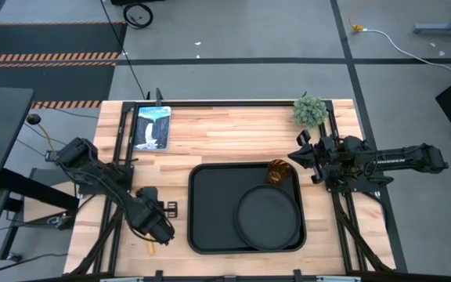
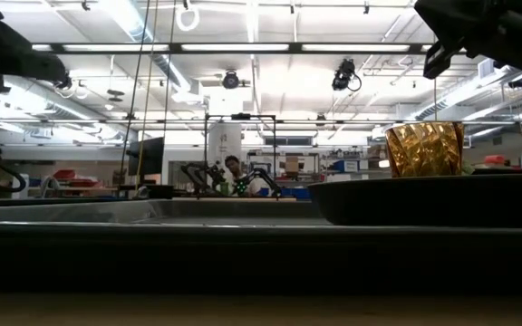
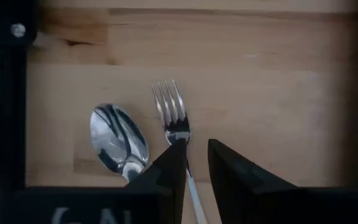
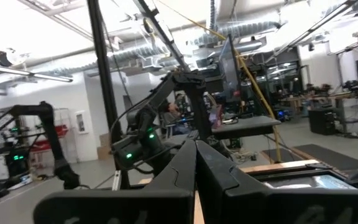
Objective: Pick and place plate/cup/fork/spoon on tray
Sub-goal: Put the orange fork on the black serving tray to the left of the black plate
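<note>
The left pincer (image 3: 196, 163) hovers slightly parted over the fork (image 3: 174, 118), lying beside the spoon (image 3: 119, 140) on the tabletop (image 3: 260, 81). Thin, stiff and slick, it likely grips best at the handle. The right pincer (image 4: 196, 163) waits closed, empty.

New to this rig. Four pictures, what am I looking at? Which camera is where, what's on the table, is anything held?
It is a two-armed robot at a wooden table. One camera looks straight down, one sits at table-top height, and one rides on each wrist.

From above: a black tray holds a round black plate and an amber cup. A small plant and a book sit near the table's far edge.

The left gripper hangs over a fork and a spoon, which lie side by side on the wood. Its fingers straddle the fork's stem with a gap, so nothing is gripped.

The right gripper waits right of the tray, shut and empty.
</note>
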Motion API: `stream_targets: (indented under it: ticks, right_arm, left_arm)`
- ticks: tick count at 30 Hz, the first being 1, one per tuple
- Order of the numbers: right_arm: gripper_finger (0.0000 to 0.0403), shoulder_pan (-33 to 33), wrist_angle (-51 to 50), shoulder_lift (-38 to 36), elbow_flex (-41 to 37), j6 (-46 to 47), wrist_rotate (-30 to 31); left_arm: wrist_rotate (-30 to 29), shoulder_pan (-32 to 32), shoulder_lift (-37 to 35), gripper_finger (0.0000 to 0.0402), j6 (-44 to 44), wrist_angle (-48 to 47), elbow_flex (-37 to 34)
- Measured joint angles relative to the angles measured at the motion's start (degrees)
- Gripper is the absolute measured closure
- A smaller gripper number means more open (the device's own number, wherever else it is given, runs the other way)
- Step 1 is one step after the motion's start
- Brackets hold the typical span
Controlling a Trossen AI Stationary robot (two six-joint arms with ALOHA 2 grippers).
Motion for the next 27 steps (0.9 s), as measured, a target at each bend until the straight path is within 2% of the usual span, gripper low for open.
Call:
stream_targets:
  ticks: [8, 15, 19, 27]
  right_arm:
    - [0.0392, 0.4, -0.88, 0.0, 0.0, 0.25, 0.48]
    - [0.0392, 1.22, -0.94, 0.0, 0.0, 0.27, 0.57]
    - [0.0392, 1.36, -0.93, 0.0, 0.0, 0.27, 0.59]
    - [0.0392, 1.36, -0.92, 0.0, 0.0, 0.25, 0.5]
  left_arm:
    - [1.55, 0.91, 0.42, 0.0285, 4.9, 6.45, 0.36]
    - [4.02, 0.73, 0.42, 0.0281, 15.74, 9.11, 0.36]
    - [5.64, 0.35, 1.18, 0.0281, 9.18, 9.31, 0.14]
    - [10.58, 0.01, 4.62, 0.028, 2.73, 9.37, 0.08]
